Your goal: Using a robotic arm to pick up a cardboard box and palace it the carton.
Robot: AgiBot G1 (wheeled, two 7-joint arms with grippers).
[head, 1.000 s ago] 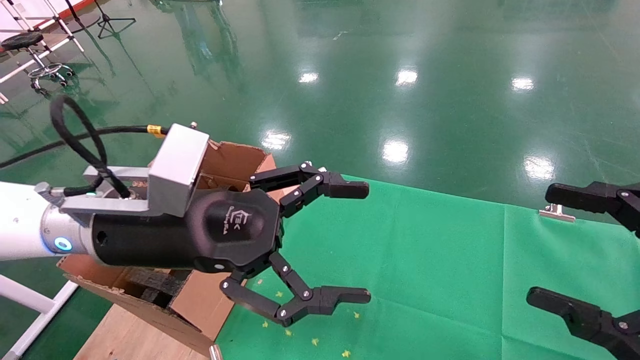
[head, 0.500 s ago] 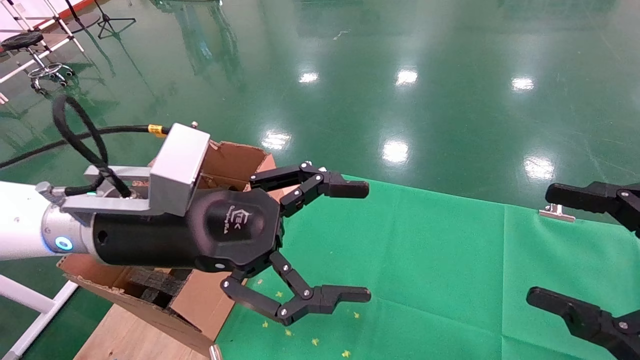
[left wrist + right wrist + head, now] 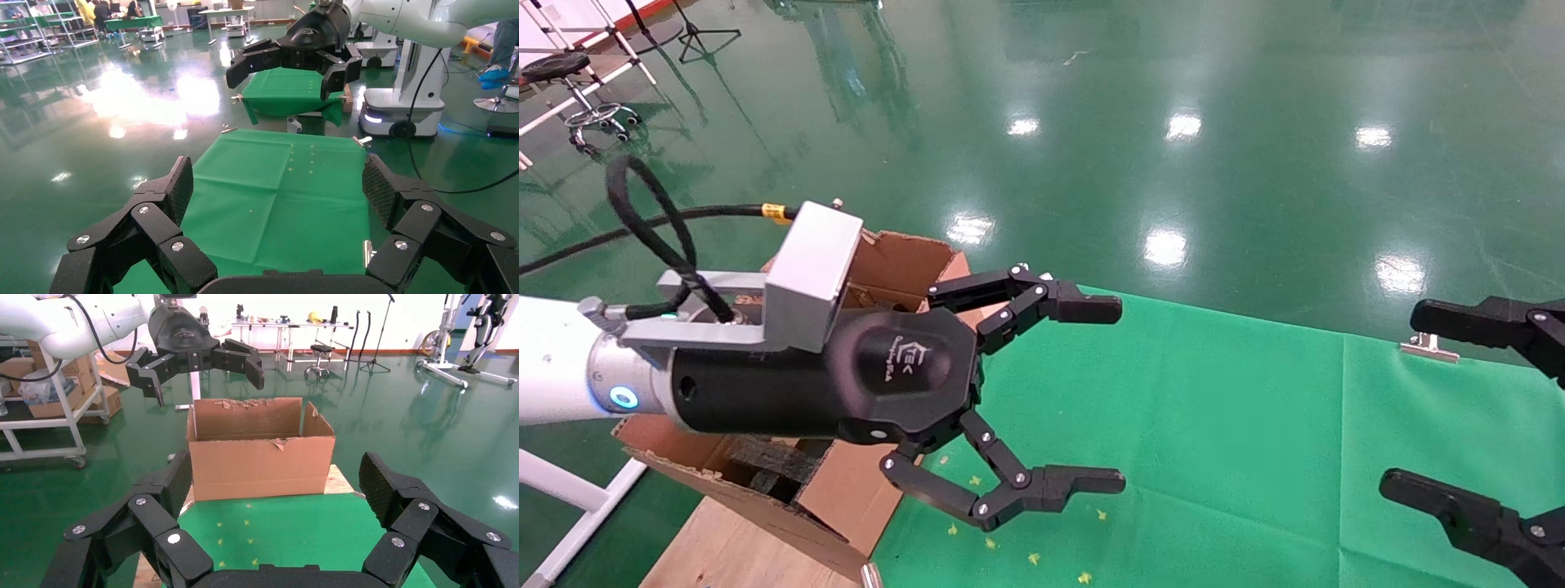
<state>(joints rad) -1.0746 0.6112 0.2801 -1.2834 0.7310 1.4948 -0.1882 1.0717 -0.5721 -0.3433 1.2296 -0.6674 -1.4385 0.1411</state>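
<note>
The small cardboard box is not in view in any frame. The carton (image 3: 891, 260) stands at the table's left end with torn upright flaps and black foam inside; it also shows in the right wrist view (image 3: 260, 459). The white robotic arm's left gripper (image 3: 1121, 396) hangs open and empty above the green cloth, just right of the carton, with its body over the carton's opening. It shows in its own view (image 3: 278, 190) and far off in the right wrist view (image 3: 196, 361). My right gripper (image 3: 1401, 400) is open and empty at the right edge, and shows in its own view (image 3: 275, 484).
A green cloth (image 3: 1238, 425) covers the table, clipped at its edge by a metal clip (image 3: 1428, 349). The carton rests on a wooden board (image 3: 731, 547). Small yellow marks (image 3: 1034, 559) dot the cloth. Shiny green floor lies beyond the table.
</note>
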